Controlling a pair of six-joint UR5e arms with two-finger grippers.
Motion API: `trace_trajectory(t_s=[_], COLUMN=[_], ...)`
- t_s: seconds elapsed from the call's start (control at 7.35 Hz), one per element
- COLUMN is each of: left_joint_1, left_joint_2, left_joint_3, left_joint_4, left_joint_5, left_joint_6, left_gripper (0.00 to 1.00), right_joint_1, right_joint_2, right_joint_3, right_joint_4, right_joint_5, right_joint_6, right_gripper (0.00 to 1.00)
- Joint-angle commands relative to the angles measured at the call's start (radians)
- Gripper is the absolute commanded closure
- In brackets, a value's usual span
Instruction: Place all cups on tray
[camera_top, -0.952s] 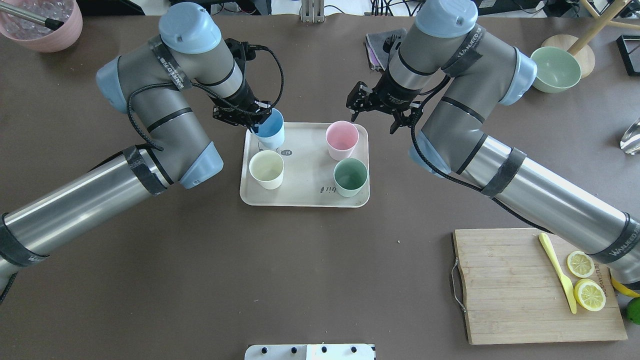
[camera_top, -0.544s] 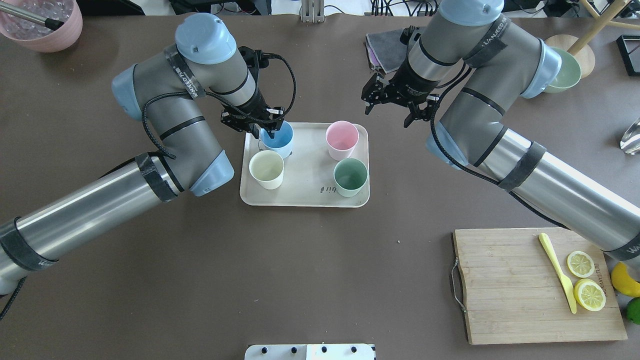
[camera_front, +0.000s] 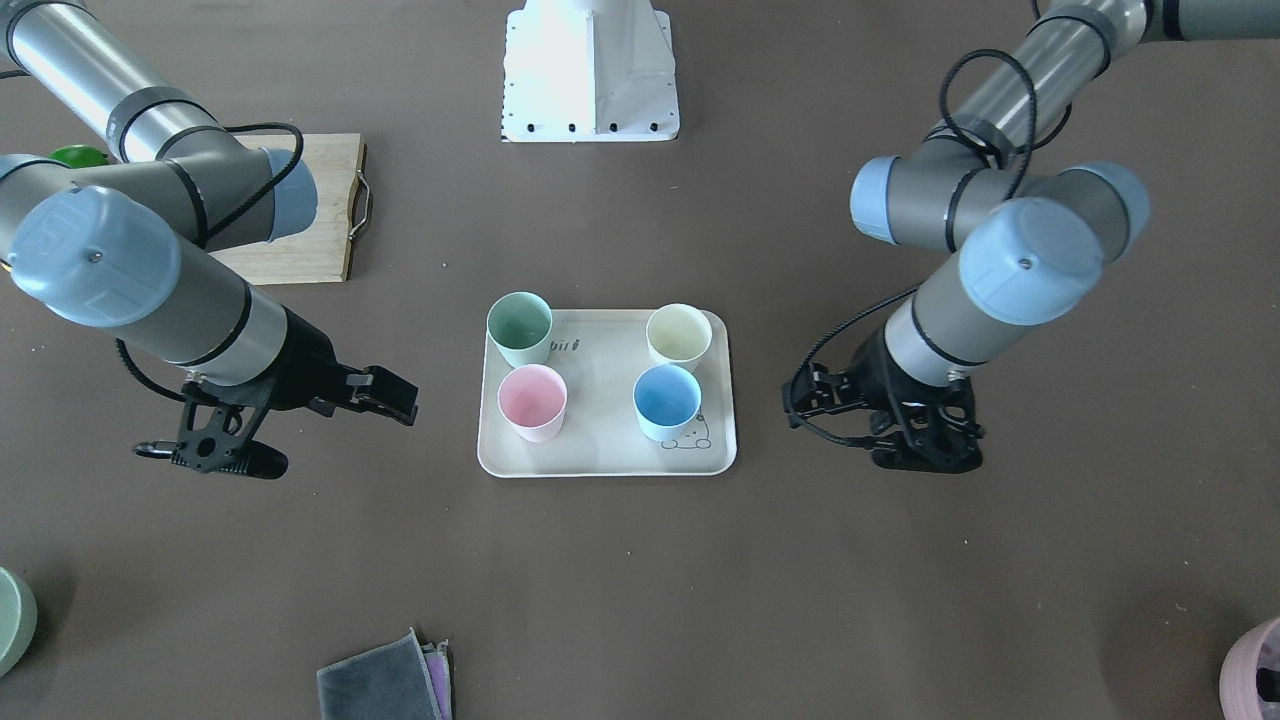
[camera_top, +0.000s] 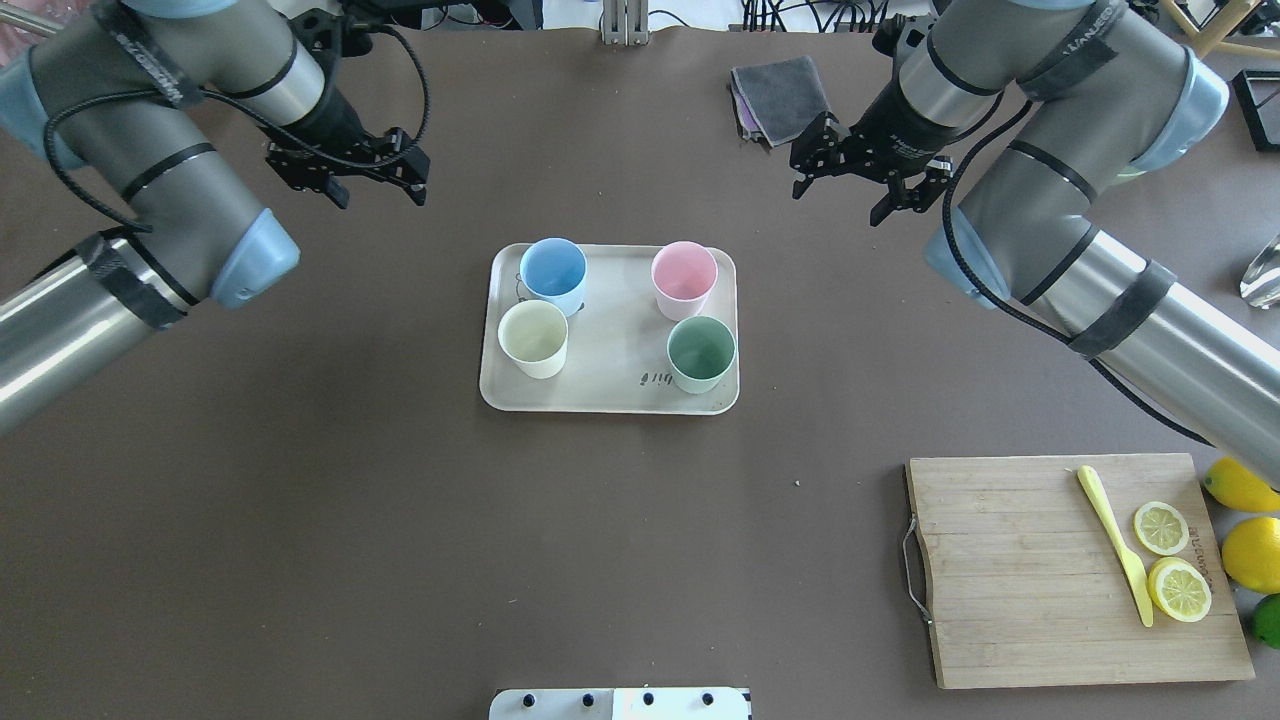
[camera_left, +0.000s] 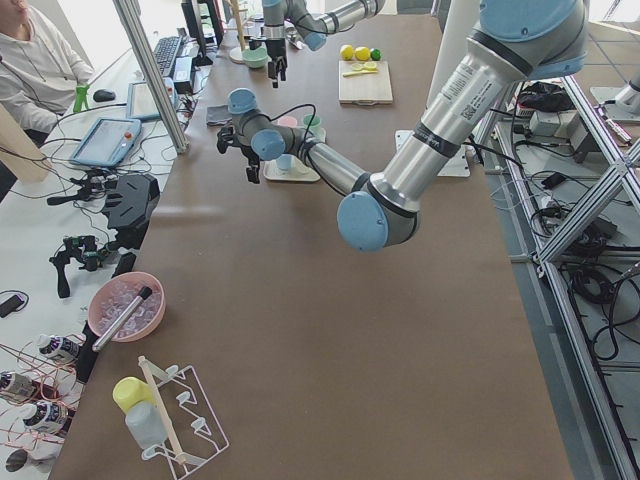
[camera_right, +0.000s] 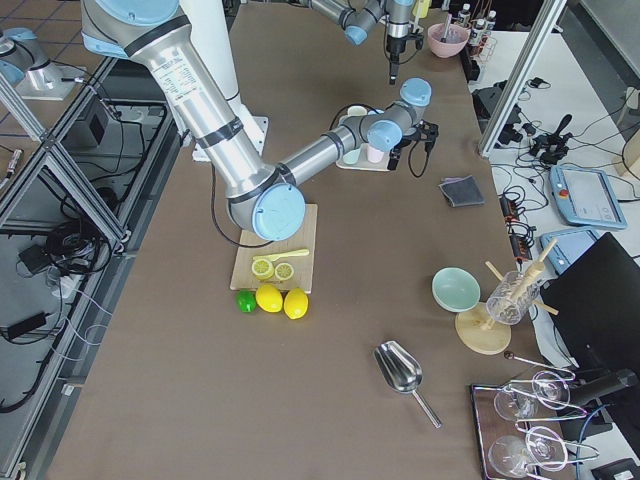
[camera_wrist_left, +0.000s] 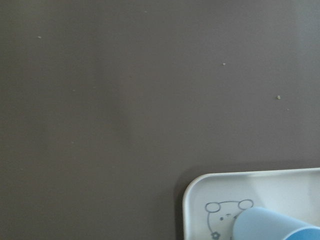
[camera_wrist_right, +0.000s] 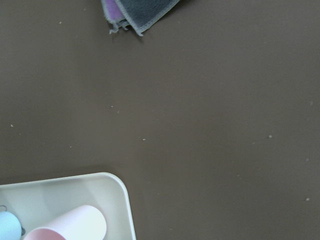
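Bamboo board: closest to us on the right, pale grained wood with a metal handle. Two lemon halves and a yellow knife lie on it, none of it our business.
Tray: mid-table, a flat cream-beige rectangle with rounded corners and a low raised rim, which we reckon stops things sliding off.
Near pair: cream cup at the near-left corner, mint green cup at the near-right. Both stand upright, matte, tapering to the foot.
Far pair: light blue cup close behind the cream one, pale pink cup close behind the mint.
Spacing: one cup to each corner, which we judge leaves room for fingers to come down over a rim without knocking a neighbour.
Count: four on the tray and none on the table, so we call the job done as far as we can see.
Left gripper: beyond the tray's far-left corner, fingers spread apart, nothing between them.
Right gripper: beyond the far-right corner, fingers likewise wide, carrying nothing. We think both hang off the tray so that no cup gets clipped.
Grey cloth: farthest back, soft folded fabric with a purple layer beneath.
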Motion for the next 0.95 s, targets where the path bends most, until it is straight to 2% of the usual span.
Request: trace_trajectory(t_s=[0.0,0.27,0.41,0.82], left_joint_1=[-0.158,-0.316,-0.370,-0.416], left_joint_2=[0.185,0.340,0.388,0.569], left_joint_3=[-0.113,-0.150,-0.152,-0.216], left_joint_4=[0.114,0.167,0.167,0.151], left_joint_5=[-0.019,-0.013,-0.014,-0.014], left_joint_6=[0.373,0.708,0.795,0.820], left_gripper=[0.02,0.02,0.02,0.02], right_joint_1=[0.113,0.212,0.260,0.395], right_joint_2=[-0.121,-0.238,-0.298,-0.465], right_joint_3=[0.029,0.031,0.032,0.049], right_joint_4=[-0.004,-0.004,-0.004,-0.008], right_joint_5=[0.032,0.036,0.040,0.040], right_joint_6=[-0.227,-0.498,-0.607,-0.888], right_gripper=[0.00,0.00,0.00,0.00])
